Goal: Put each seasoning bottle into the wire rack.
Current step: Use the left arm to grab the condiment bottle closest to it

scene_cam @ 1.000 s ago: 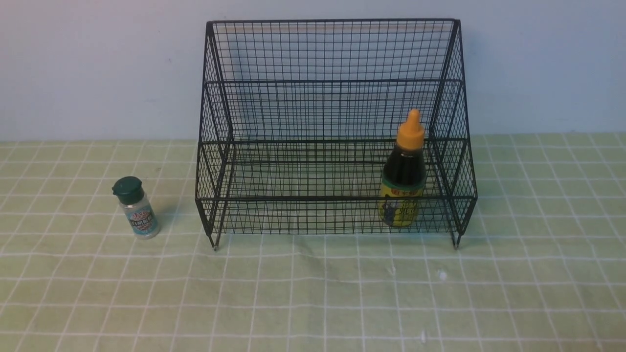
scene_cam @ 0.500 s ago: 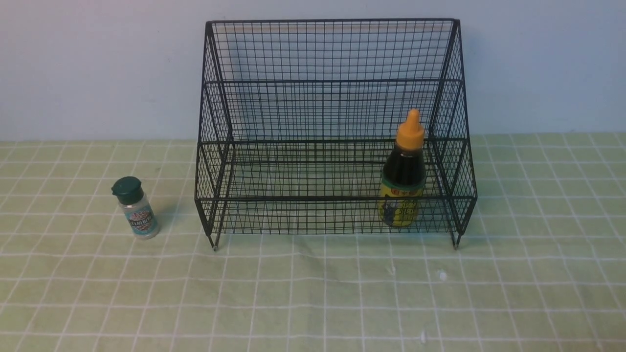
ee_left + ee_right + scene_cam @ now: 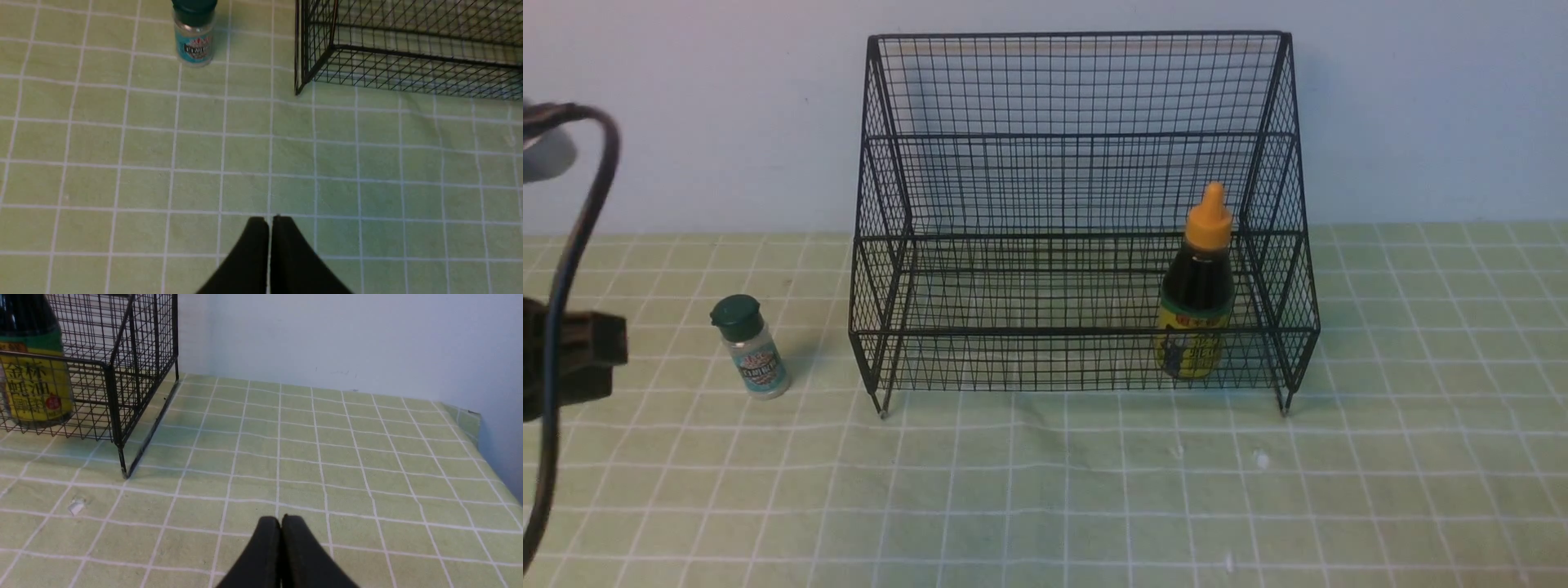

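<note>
The black wire rack [image 3: 1078, 237] stands at the back middle of the green checked cloth. Inside its lower tier, at the right end, the dark-sauce bottle [image 3: 1197, 286] with orange nozzle cap and yellow label stands upright; the right wrist view shows it [image 3: 34, 384] behind the mesh. The small shaker [image 3: 750, 347] with dark green cap and teal label stands on the cloth left of the rack, also at the far end of the left wrist view [image 3: 193, 34]. My left gripper [image 3: 269, 218] is shut and empty, well short of the shaker. My right gripper [image 3: 281, 517] is shut and empty, well away from the rack.
The left arm's dark body and cable [image 3: 572, 351] show at the front view's left edge. A pale wall rises behind the rack. In the right wrist view the table's edge [image 3: 470, 416] shows at the far right corner. A small white speck [image 3: 1262, 461] lies in front of the rack.
The left arm and its cable have come into the front view at the left edge. Both bottles and the rack have stayed put.
</note>
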`<move>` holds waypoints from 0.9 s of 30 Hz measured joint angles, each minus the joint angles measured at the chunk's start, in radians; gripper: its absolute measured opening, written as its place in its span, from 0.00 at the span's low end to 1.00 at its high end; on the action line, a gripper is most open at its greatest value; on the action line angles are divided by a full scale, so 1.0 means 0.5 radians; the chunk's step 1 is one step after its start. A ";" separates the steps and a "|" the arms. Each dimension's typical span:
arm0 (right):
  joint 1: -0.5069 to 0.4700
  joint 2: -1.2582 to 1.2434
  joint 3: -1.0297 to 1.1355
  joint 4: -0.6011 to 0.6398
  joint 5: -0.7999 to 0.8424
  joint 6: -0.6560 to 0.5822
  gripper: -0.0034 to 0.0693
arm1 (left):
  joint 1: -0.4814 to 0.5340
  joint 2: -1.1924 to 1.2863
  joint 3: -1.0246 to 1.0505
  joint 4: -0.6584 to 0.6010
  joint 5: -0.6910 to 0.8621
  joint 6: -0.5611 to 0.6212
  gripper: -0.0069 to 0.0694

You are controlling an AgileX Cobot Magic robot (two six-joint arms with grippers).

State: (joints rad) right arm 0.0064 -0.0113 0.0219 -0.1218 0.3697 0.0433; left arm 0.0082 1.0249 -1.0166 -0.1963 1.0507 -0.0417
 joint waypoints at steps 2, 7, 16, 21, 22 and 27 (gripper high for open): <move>0.000 0.000 0.000 0.000 0.000 0.000 0.03 | 0.000 0.173 -0.117 0.000 0.041 0.034 0.08; 0.000 0.000 0.000 0.000 0.000 0.000 0.03 | 0.000 0.561 -0.384 0.040 0.080 0.095 0.08; 0.000 0.000 0.000 0.000 0.000 0.000 0.03 | 0.000 0.982 -0.550 0.289 -0.135 0.100 0.26; 0.000 0.000 0.000 0.000 0.000 0.000 0.03 | 0.000 1.110 -0.551 0.311 -0.391 0.101 0.55; 0.000 0.000 0.000 0.000 0.000 0.000 0.03 | 0.000 1.134 -0.551 0.315 -0.438 0.101 0.60; 0.000 0.000 0.000 0.000 0.000 0.000 0.03 | 0.000 1.280 -0.557 0.338 -0.653 0.101 0.84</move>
State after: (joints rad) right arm 0.0064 -0.0113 0.0219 -0.1218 0.3697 0.0433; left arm 0.0082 1.6650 -1.2950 -0.0273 0.7243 0.0090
